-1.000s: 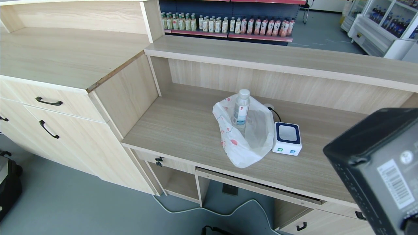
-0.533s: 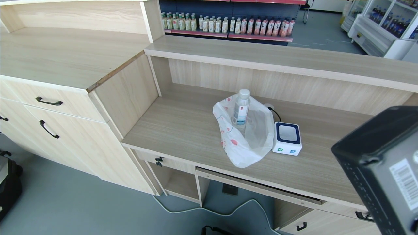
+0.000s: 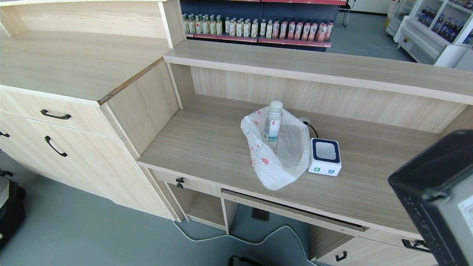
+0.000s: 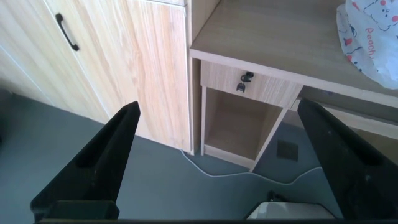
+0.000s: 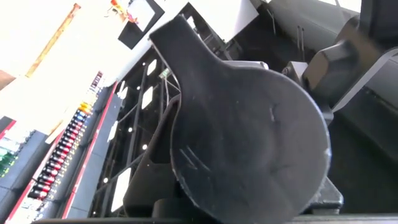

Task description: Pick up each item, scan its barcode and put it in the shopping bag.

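**Left gripper spread wide and empty; bottle stands in the bag**

Left gripper hangs low beside the desk with its two dark fingers far apart and nothing between them. Below it are grey floor and the open cubby under the desk. The right gripper is partly closed on something: a black rounded shape sits right against its wrist camera.

On the counter, the white shopping bag lies open with a clear bottle upright inside it. The scanner sits just beside the bag on the robot's right, and its cable runs off behind.

A dark box with a barcode label is held in the right gripper close to the head camera at the robot's right and covers the counter's near right corner.

The counter is a recess. A back panel rises to an upper ledge, a side wall closes the left, and the front edge is open. Bare wood stretches left of the bag and right of the scanner. A drawer cabinet stands farther left, and a floor cable trails under the desk.
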`<state>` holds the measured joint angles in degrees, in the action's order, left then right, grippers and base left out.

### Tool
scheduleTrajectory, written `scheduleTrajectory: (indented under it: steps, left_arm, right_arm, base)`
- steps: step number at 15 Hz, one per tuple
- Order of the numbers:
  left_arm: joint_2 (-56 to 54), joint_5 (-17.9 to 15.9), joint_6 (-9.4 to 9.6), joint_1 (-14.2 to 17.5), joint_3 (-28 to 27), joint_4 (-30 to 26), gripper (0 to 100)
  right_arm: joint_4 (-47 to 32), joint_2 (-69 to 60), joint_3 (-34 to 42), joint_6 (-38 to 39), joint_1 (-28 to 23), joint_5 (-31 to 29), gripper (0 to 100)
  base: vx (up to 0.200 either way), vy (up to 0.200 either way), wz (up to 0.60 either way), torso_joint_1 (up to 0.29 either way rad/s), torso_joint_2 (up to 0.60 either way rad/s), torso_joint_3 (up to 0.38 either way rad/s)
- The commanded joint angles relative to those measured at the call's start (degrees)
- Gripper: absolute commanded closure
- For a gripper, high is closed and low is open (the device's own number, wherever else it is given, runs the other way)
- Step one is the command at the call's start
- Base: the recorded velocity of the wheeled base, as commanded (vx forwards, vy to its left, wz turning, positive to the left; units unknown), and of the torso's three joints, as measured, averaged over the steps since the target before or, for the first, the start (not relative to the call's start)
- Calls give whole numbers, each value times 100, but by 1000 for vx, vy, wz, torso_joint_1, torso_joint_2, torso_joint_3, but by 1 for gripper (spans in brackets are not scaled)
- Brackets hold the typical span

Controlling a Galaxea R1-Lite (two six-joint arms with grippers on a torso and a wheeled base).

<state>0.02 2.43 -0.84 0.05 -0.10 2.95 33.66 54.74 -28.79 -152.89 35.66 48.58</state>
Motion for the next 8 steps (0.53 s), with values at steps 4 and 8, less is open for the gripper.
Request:
scheduleTrajectory:
  steps: [4,8]
  left_arm:
    - [-2,4,-4,4,1,4,0]
    - [-2,4,-4,4,1,4,0]
  right_arm:
    - [-26,169,-30,1060,-964,-674,100]
    - [-237,178,5,4918,-2959,-1448,100]
  base:
    - [0,0,0,0,0,0]
    - [0,0,0,0,0,0]
